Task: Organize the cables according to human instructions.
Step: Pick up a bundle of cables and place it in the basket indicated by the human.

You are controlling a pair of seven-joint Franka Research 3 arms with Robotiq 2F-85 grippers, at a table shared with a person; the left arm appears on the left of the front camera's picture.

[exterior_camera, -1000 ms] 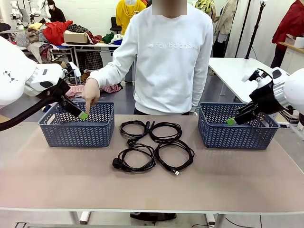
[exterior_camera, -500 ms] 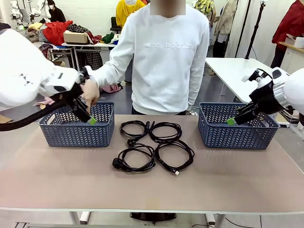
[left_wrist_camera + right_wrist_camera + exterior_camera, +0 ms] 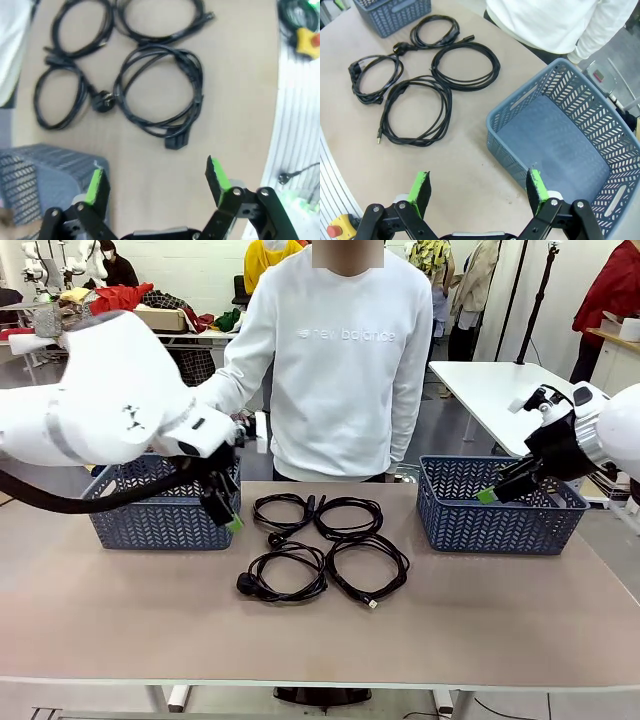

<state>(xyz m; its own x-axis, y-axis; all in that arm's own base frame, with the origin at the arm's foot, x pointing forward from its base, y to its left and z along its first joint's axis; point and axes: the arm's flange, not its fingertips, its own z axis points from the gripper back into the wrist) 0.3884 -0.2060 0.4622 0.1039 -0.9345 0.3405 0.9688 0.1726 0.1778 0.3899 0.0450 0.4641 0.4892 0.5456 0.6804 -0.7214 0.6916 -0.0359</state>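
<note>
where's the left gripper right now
In the front view, the left gripper hangs open by the right end of the left basket, left of the cables.

Bare tabletop (image 3: 500, 620) lies open in front of and to both sides of the four cables (image 3: 325, 545), which are bunched together at the middle. My left gripper (image 3: 232, 518) hangs between them and the left basket (image 3: 140, 520), with my left arm (image 3: 110, 410) crossing that basket's front. The right basket (image 3: 500, 525) is open-topped with a bare floor, and my right gripper (image 3: 487, 496) is above its near rim. The person (image 3: 345, 360) stands close behind the far edge.

White arms (image 3: 100, 400), black hose (image 3: 60, 503), perhaps logo mark (image 3: 130, 418)
</note>
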